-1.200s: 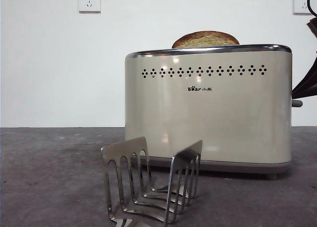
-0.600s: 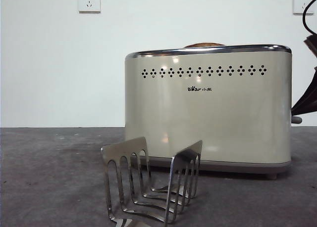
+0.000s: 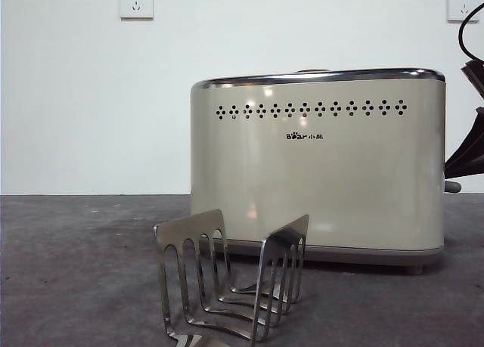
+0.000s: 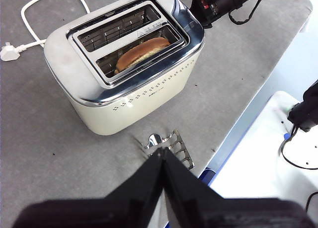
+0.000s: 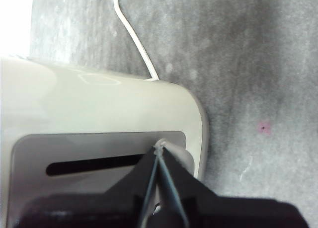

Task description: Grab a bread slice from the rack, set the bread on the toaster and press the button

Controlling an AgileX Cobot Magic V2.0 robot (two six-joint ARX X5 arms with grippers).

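With the slice of bread (image 4: 144, 51) sunk into the near slot of the cream toaster (image 3: 318, 165), only its brown domed top showing from above, loading looks done and pressing nearly so. Right gripper (image 5: 160, 147), jaws pressed together, sits on the grey button (image 3: 452, 187) at the toaster's right end. Left gripper (image 4: 162, 153), jaws also closed and empty, hangs above the steel rack (image 3: 231, 279), which holds nothing, near the front.

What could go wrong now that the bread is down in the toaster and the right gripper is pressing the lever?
The right gripper presses the button with a narrow shut tip, so it might slip off the knob before the lever latches. If it does not latch, the slice of bread could pop back up in the toaster. The plug lies loose on the table, so heating may never start.
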